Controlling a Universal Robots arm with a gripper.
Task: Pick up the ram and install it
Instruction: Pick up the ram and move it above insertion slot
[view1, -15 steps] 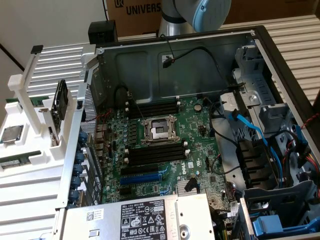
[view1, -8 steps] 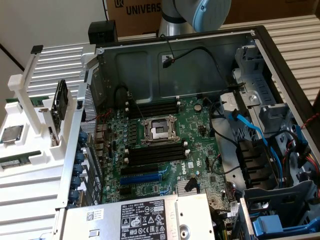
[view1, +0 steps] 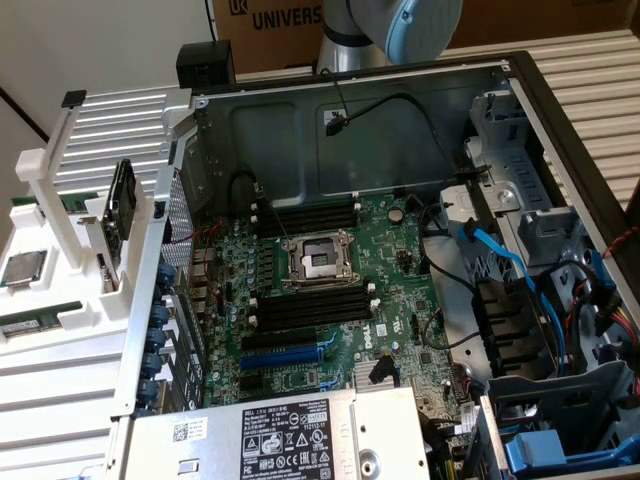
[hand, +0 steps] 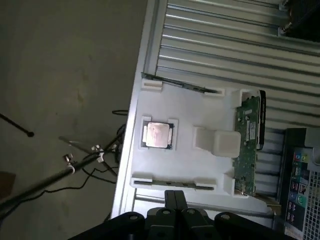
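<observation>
The ram (view1: 40, 322) (hand: 172, 183) sits in a narrow groove of the white holder (view1: 80, 300) (hand: 200, 112), outside the case (view1: 280, 125). It is presented edge-on to the gripper (hand: 174, 194). Of all the things on the holder it lies nearest the fingertips, just ahead of them and not touched.

The ram is judged to be light, stiff and thin, with smooth faces that could slip. It is also judged fragile: the chips and the contact edge are better left untouched, and bending or twisting is to be avoided. A hold across the two flat faces, at the middle of the free long edge, is judged best, so that the stick hangs level and the contact edge stays clear for seating. A hold near one end is likely to let it tip.

The gripper is closed, its fingers pressed together with nothing between them, so no hold on the ram has been taken.

Beyond the ram from the gripper, the square processor (view1: 22, 268) (hand: 158, 135) lies flat in its own pocket. Further out again, a second stick (view1: 55, 198) (hand: 180, 85) is lodged in the far groove. Off to one side of the hand, towards the case, a drive (view1: 122, 205) (hand: 248, 142) stands on edge.

Well away from the gripper, inside the case, the black slots (view1: 305, 308) beside the processor socket are seen empty, so nothing has been installed.
</observation>
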